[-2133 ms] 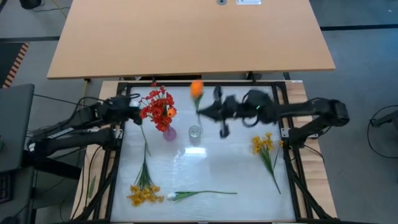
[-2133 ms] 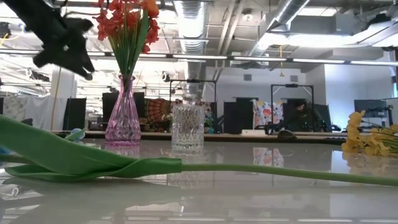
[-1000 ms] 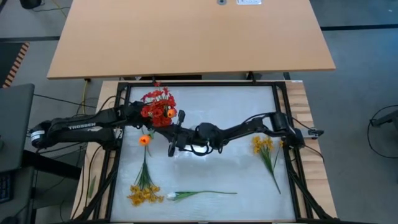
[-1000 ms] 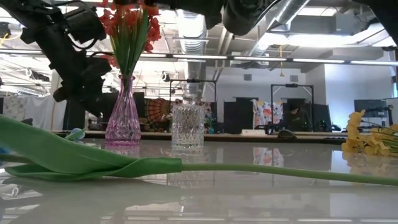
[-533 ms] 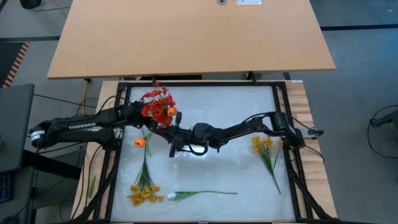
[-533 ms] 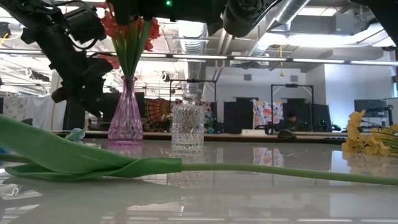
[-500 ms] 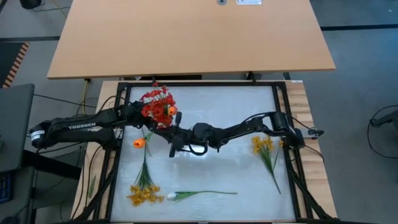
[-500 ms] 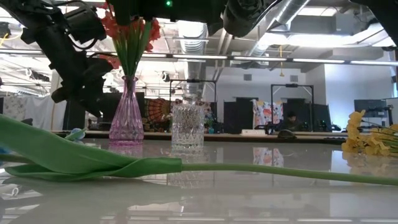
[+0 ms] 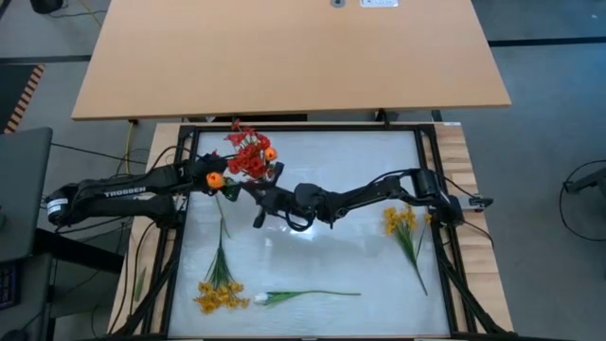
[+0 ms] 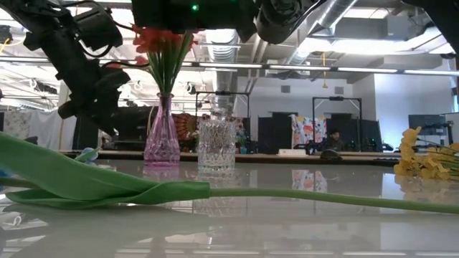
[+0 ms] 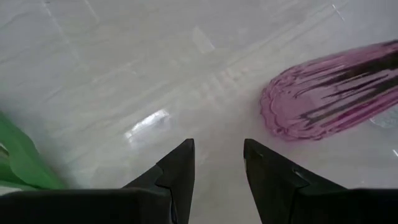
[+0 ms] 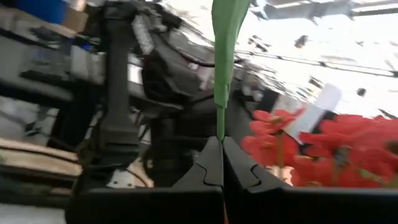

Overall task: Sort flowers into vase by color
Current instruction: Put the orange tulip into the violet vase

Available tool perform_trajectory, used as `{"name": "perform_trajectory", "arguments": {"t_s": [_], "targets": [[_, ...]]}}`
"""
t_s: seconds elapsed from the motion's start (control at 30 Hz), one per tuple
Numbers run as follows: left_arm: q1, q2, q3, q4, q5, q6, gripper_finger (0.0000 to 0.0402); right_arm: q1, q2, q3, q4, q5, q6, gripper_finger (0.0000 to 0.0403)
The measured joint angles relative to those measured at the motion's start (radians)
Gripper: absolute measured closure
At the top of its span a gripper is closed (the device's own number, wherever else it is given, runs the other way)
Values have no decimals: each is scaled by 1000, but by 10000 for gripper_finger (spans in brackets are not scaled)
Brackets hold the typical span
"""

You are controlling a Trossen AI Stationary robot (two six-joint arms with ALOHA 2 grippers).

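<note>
My right gripper [image 12: 219, 149] reaches from the table's right to the pink vase and is shut on the green stem of an orange tulip. Its bud [image 9: 216, 180] hangs over the table's left part, close to my left gripper [image 11: 217, 168]. That one is open and holds nothing, with the pink vase [image 11: 336, 93] just ahead of it. The pink vase [image 10: 161, 140] stands upright on its base and holds red sprays [image 9: 248, 156] and an orange bud [image 9: 270, 152]. A clear glass vase [image 10: 216, 147] stands beside it, under my right arm. My right gripper pinches the tulip's thin green stem [image 12: 219, 127] between its two fingertips. The fingers come about level from the table's right and lie across the stem. The stem runs on past them to a broad leaf [image 12: 227, 25], and the flower is lifted clear of the table.
A yellow bunch [image 9: 220, 294] and a white tulip [image 9: 260, 298] with its long stem lie near the front edge. Another yellow bunch [image 9: 402, 223] lies at the right. A black frame [image 9: 189, 133] borders the white work surface.
My right gripper has turned at the wrist and tipped upward. That has swung the orange bud from the near side toward the far side, up beside my left gripper. The pink vase with its red sprays has slid toward the table's right, closer to the clear vase.
</note>
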Motion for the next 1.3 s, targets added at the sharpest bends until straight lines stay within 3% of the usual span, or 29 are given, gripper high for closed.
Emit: {"name": "perform_trajectory", "arguments": {"t_s": [0.43, 0.6, 0.97, 1.3], "targets": [[0, 0, 0, -41, 0, 15, 276, 17, -17, -1, 56, 224, -2, 388], [0, 0, 0, -40, 0, 19, 276, 11, -16, -12, -4, 216, 135, 388], [0, 0, 0, -42, 2, 19, 276, 0, -14, -29, -81, 221, 252, 388], [0, 0, 0, -42, 1, 19, 276, 4, -18, -30, -13, 222, 242, 388]]}}
